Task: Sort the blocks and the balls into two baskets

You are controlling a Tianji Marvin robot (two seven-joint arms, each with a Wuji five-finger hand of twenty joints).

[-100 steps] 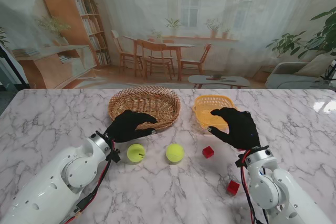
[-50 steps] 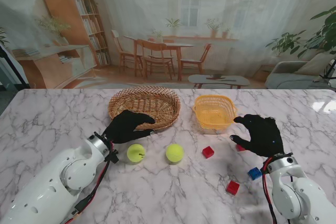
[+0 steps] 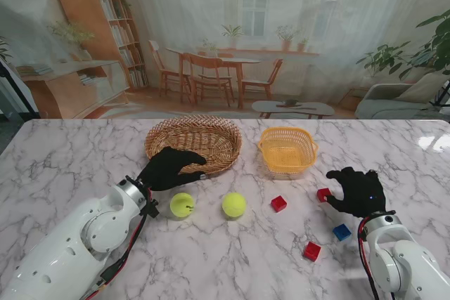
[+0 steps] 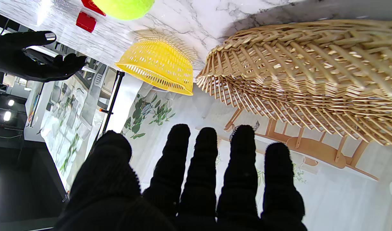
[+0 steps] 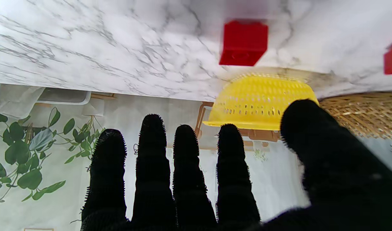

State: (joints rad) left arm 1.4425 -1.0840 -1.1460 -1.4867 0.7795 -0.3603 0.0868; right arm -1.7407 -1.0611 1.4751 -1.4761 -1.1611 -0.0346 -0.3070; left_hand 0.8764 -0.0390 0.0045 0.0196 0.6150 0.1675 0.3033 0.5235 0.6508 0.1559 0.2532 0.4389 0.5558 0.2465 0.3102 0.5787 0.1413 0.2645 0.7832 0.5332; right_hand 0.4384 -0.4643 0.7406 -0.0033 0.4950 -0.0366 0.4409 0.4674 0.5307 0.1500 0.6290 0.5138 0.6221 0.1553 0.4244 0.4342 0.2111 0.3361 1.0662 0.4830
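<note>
On the white marbled table, the black-gloved left hand hovers at the near rim of the oval woven wicker basket, its fingers straight, slightly apart and holding nothing. Just nearer to me than that hand lies a yellow-green tennis ball, and a second yellow-green ball sits a little to its right. Right of the wicker basket stands the smaller yellow perforated plastic basket. Nearer to me than it, a red cube block rests on the marble, with another red block nearer still. The black-gloved right hand hangs over the table with fingers spread and empty, a third red block just beside its thumb. A small blue block lies near its wrist.
</note>
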